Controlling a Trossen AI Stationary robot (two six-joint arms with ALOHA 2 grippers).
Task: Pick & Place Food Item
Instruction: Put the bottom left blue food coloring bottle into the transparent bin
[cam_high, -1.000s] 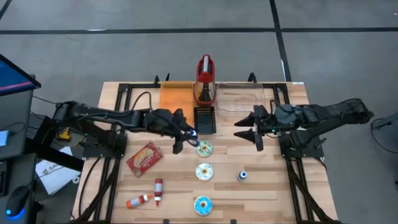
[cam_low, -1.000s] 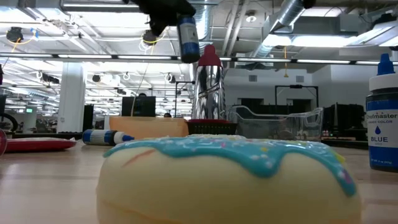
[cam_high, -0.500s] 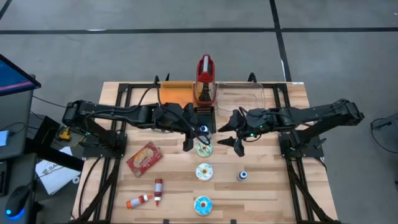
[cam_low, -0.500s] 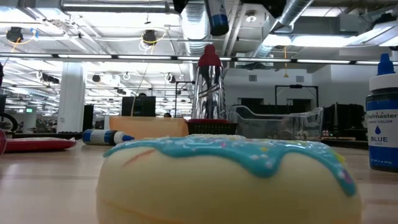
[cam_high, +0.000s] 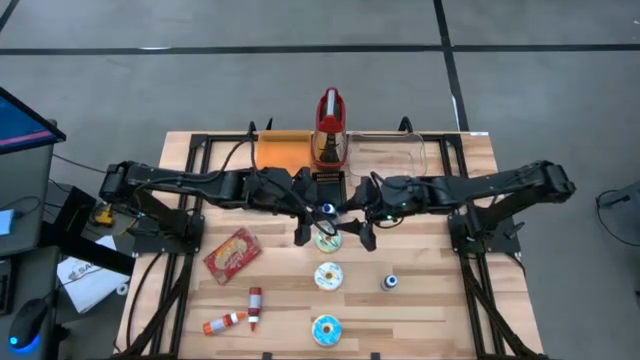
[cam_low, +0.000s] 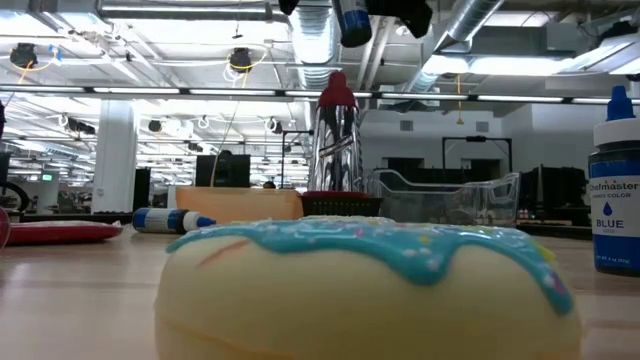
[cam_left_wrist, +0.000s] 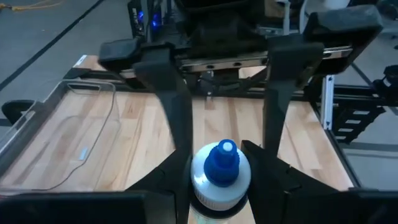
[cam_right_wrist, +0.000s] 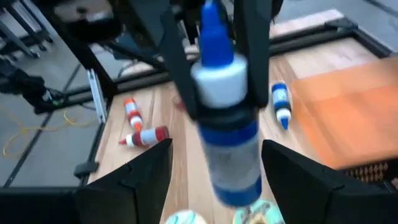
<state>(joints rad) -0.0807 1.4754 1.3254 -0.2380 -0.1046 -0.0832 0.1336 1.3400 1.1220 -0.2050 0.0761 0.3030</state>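
1. From above, I have the left gripper over the middle of the slatted wooden table, clamped on a small white bottle with a blue cap and blue label, held upright off the surface. The left wrist view shows its two dark fingers pressing the bottle's sides.

2. The right gripper sits just beside it, facing it, jaws spread wide and empty — the bottle stands between its fingers in its own wrist view. I judge this to be a handover in mid-air.

3. To do it well, I'd close the right jaws on the bottle's body below the left fingers, not on the cap, and let the left side go only once that grip is firm. The frosted doughnuts lie right underneath — a dropped bottle would land among them.

4. The food item, a flat red rectangular snack packet, lies on the table's left half, well apart from both grippers and untouched.

5. Its long axis runs diagonally in the overhead view, one short end toward the table's far middle, the other toward the near left corner. It lies flat, printed face up.
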